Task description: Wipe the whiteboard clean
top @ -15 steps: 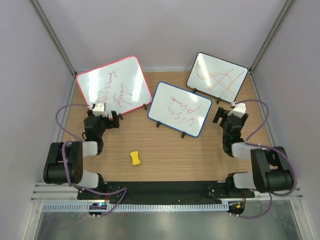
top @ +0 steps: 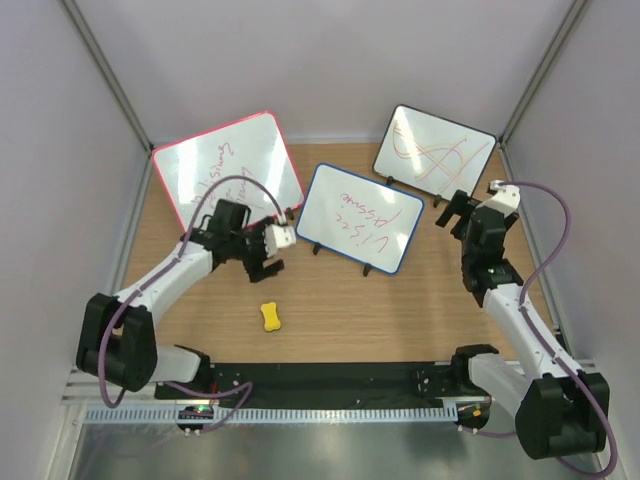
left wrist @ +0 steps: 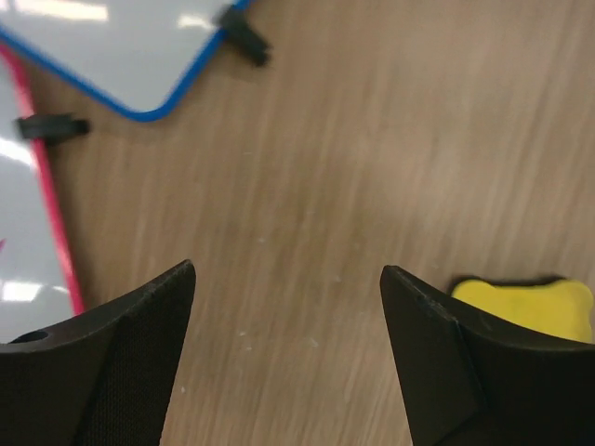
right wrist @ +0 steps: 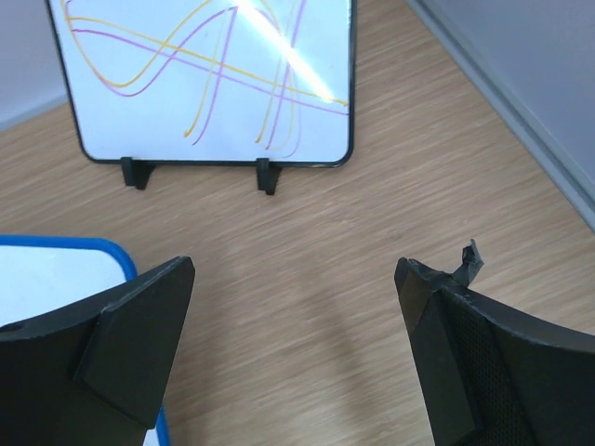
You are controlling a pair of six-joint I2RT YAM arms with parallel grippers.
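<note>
My left arm has moved to the right, and my right has risen. My left tool [top: 266, 262], spread and empty, hangs just past the yellow eraser [top: 270, 317]; the blue-framed whiteboard [top: 360, 218] stands in the middle of the bench [top: 390, 310]. I should pull back over the eraser and pinch its narrow waist. My right tool [top: 455, 210] is spread too.

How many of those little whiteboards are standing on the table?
3. A pink-framed board stands at the back left, the blue-framed whiteboard in the middle, and a black-framed board at the back right. None seems hidden.
</note>
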